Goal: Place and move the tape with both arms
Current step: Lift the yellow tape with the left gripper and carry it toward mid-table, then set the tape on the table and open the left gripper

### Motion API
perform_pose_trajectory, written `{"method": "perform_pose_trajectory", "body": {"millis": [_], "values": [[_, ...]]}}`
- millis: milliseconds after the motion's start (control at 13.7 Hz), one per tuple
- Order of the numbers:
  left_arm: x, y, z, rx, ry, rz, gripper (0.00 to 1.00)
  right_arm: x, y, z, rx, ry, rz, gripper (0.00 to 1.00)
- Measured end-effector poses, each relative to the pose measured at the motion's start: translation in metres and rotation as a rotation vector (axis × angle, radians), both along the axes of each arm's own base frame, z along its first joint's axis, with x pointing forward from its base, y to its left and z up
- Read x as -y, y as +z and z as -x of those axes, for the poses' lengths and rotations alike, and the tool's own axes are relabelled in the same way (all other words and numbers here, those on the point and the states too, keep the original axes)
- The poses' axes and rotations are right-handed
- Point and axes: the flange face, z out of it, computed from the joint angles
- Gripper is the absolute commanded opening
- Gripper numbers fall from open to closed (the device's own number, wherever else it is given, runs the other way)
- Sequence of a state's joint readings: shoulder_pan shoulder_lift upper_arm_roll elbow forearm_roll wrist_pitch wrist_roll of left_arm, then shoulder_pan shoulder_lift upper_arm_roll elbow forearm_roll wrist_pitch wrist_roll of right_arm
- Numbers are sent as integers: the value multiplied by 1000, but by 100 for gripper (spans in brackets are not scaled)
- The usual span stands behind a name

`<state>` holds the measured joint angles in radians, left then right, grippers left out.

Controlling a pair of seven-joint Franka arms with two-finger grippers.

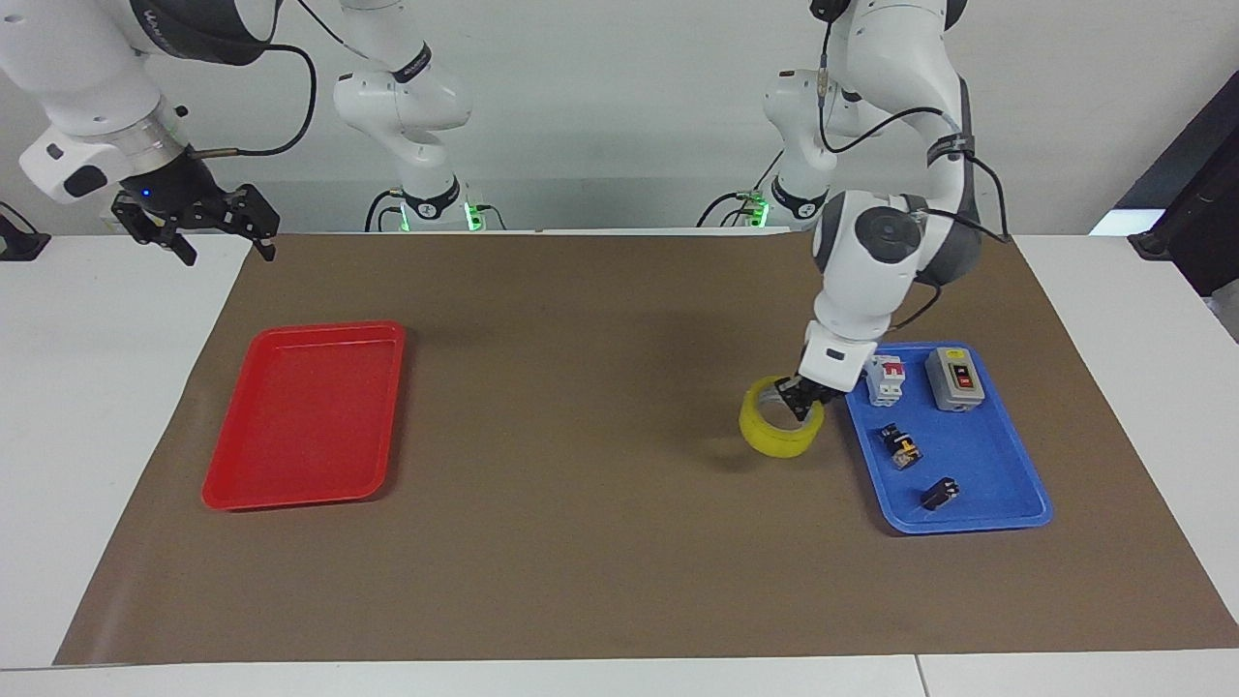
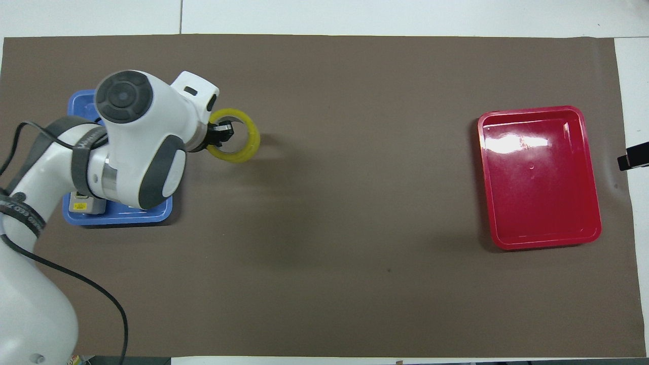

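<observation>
Now: carrying tape over brown mat beside blue tray | left gripper clenched on its wall | right gripper released, waiting near red tray | lower level, mid-table.

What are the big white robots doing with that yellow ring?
The left arm's tool is shut on the rim of the tape, a yellow roll, and holds it over the brown mat just beside the blue tray. Some small electrical parts lie in that tray. The red tray sits at the right arm's end of the table with nothing in it. The right arm waits there with its tool open, raised above the table's edge.
</observation>
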<state>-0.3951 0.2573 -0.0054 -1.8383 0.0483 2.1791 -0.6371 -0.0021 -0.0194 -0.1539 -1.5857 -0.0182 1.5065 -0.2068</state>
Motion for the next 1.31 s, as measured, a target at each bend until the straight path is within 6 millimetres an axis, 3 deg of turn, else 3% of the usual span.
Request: {"method": "perform_pose_trajectory", "body": {"millis": [146, 364, 655, 874, 1165, 1238, 1311], "values": [[49, -3, 22, 5, -15, -4, 0, 0, 0, 0, 0, 0, 0, 100], [107, -11, 53, -2, -43, -5, 0, 0, 0, 0, 0, 0, 0, 100], [172, -35, 72, 0, -57, -25, 0, 0, 0, 0, 0, 0, 0, 100], [196, -61, 85, -24, -79, -45, 0, 0, 0, 0, 0, 0, 0, 100], [202, -79, 89, -33, -93, -56, 0, 0, 0, 0, 0, 0, 0, 100], [202, -80, 89, -32, -93, -56, 4, 0, 0, 0, 0, 0, 0, 100], [202, -83, 91, -35, -95, -59, 45, 0, 0, 0, 0, 0, 0, 100]]}}
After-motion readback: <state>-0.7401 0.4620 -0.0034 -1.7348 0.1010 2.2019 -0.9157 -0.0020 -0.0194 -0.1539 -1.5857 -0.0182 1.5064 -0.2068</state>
